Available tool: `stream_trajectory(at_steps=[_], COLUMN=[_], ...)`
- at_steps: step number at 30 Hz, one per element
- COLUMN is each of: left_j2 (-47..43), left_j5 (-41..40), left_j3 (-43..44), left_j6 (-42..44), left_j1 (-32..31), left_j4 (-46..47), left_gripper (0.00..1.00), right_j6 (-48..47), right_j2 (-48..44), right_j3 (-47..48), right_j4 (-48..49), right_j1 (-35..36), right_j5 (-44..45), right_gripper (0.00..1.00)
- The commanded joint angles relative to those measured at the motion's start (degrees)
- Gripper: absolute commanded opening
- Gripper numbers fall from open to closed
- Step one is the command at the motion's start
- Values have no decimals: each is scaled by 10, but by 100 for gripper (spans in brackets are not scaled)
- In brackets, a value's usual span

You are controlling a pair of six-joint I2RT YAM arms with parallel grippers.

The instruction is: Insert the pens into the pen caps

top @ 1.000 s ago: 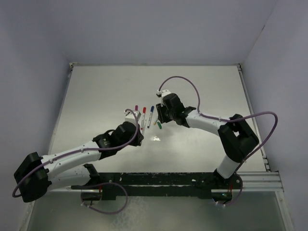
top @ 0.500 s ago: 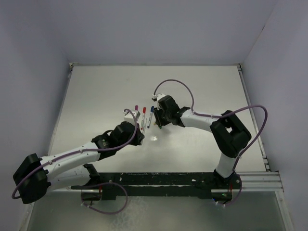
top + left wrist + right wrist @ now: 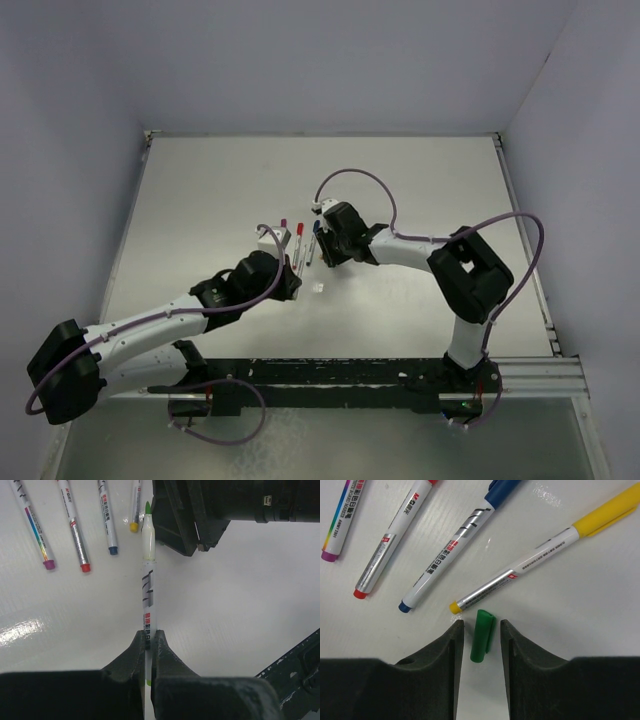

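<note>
while the green cap is lying on the table, long axis 12 to 6 in the right wrist view, the right gripper is straddling it half-open. the left gripper is clamping the green pen, nib pointing 12 towards that gripper.

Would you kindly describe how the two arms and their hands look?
The left arm and right arm have white links and black joints, with a lilac cable looping along each. The left hand and right hand are black, with two tapered fingers.
</note>
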Motion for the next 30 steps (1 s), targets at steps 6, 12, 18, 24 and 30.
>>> stream_trajectory(at_steps=[6,12,18,24,30], left_j2=[-6,-9,-9,-15,-14], left_j5=[10,6,6,5,6], left_j3=[-7,-11,-11,-14,-14], left_j6=[-1,-3,-3,-6,-7], left_j1=[7,8,11,12,13], left_j4=[30,30,30,28,29], left_gripper=[0,0,0,0,0], right_j6=[1,9,8,18,29], right_j2=[21,6,12,14,24], right_j3=[23,8,11,10,13], right_j4=[-14,-32,-62,-90,-115], right_j1=[4,12,24,28,28], right_j5=[39,55,86,101,111], right_gripper=[32,30,28,25,12])
